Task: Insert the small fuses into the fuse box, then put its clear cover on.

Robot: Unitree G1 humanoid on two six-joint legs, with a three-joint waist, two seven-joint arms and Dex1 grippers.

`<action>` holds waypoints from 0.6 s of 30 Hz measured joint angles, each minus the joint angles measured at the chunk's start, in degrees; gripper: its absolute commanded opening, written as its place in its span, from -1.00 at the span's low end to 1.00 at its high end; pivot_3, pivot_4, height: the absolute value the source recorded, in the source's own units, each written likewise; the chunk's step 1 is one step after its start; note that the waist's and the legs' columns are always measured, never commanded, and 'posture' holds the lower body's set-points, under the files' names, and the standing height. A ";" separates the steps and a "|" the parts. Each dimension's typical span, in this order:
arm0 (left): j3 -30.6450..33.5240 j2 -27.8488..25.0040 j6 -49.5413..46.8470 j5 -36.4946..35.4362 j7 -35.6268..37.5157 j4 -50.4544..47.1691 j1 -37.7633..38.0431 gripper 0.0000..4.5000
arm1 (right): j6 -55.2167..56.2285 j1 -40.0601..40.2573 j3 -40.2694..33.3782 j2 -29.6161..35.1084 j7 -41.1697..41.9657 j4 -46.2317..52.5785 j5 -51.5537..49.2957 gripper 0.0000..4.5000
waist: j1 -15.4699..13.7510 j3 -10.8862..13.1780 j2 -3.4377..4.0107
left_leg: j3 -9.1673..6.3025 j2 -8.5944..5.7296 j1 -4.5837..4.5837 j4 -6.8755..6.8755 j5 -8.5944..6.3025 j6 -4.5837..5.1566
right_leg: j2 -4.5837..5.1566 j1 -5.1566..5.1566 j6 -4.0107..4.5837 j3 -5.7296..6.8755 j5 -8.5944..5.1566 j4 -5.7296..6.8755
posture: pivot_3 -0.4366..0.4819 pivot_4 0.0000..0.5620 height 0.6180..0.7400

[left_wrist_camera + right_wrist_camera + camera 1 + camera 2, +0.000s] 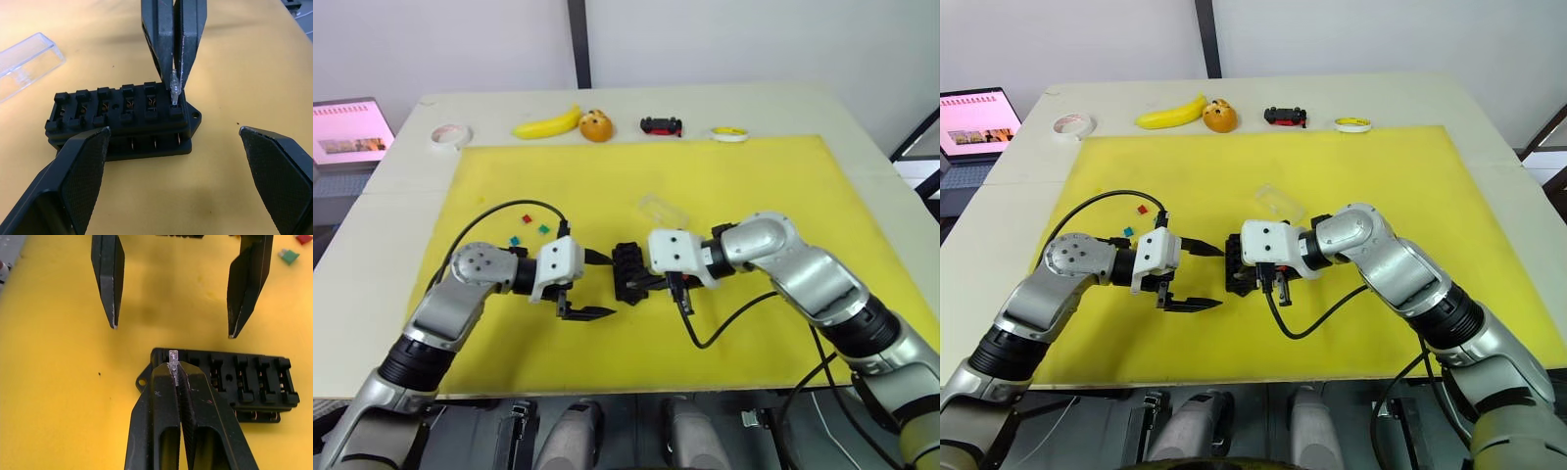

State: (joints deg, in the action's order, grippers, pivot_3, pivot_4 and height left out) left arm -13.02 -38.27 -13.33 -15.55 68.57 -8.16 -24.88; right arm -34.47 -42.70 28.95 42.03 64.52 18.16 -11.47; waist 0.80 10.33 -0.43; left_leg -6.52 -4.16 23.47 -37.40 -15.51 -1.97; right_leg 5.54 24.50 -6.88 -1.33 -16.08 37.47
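— Black plastic, that fuse box (pixel 122 120): what is in its slots?

— Metal clips show in the slots of both rows, and no coloured fuse is seated. At the end slot by the mounting ear, a pale, nearly clear fuse (pixel 174 88) stands upright, its lower end at the slot mouth.

— Held by what?

— The right gripper (pixel 174 363) is pinched tight on it, fingers pressed together with the fuse tip poking out between them. The left gripper (pixel 597 286) is spread wide, just beside the box, holding nothing; its fingers (pixel 78 166) flank the box's near side.

— And the cover?

— It (pixel 663 209) lies on the yellow mat (pixel 783 186) a little behind the box, apart from it. It looks hollow, with nothing inside.

— Other fuses?

— Red (pixel 528 216), green (pixel 544 229) and blue-green (pixel 514 240) bits lie loose on the mat near the left arm.

— The surroundings?

— A pale table (pixel 862 127) carries the mat. Along its far edge sit a tape roll (pixel 447 135), banana (pixel 548 124), orange (pixel 596 125), toy car (pixel 661 125) and yellow-rimmed lid (pixel 729 134). A laptop (pixel 350 130) stands off to the left.
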 measured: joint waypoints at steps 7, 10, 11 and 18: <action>0.00 0.15 -0.81 0.00 -0.03 -1.10 -0.11 0.98 | 0.24 0.11 -0.01 -0.39 0.38 -0.37 0.79 -1.00 | 0.00 -0.01 0.00 | 0.00 0.00 0.00 -0.03 0.00 0.00 | 0.00 0.00 0.00 0.00 0.00 0.02 | -0.05 -0.47 1.00; 0.01 0.19 -1.08 0.00 -0.03 -1.10 -0.11 0.98 | 0.15 0.10 -0.03 -0.80 0.22 -0.95 1.31 -1.00 | 0.00 -0.01 0.00 | 0.00 0.00 0.00 -0.04 0.00 0.00 | 0.00 0.00 0.00 0.00 0.00 0.04 | -0.05 -0.47 1.00; 0.01 0.21 -1.14 0.00 -0.03 -1.10 -0.11 0.98 | 0.02 0.10 -0.04 -1.06 0.18 -1.09 1.42 -1.00 | 0.01 -0.01 0.00 | 0.00 0.00 0.00 -0.05 0.00 0.00 | 0.00 0.00 0.00 0.00 0.00 0.04 | -0.05 -0.47 1.00; 0.00 0.25 -1.37 -0.01 -0.03 -1.55 -0.11 0.98 | -0.06 0.08 -0.14 -1.25 1.05 -1.46 1.74 -1.00 | 0.00 -0.02 0.00 | 0.00 0.00 0.00 -0.08 0.00 0.00 | 0.00 0.00 0.00 0.00 0.00 0.07 | -0.05 -0.47 1.00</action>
State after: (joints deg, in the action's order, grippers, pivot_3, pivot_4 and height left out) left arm -13.02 -38.02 -14.70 -15.56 68.54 -9.70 -24.99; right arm -34.54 -42.62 28.81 40.78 65.57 16.70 -9.73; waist 0.79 10.31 -0.43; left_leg -6.51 -4.16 23.47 -37.48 -15.50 -1.97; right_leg 5.54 24.50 -6.88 -1.33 -16.08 37.54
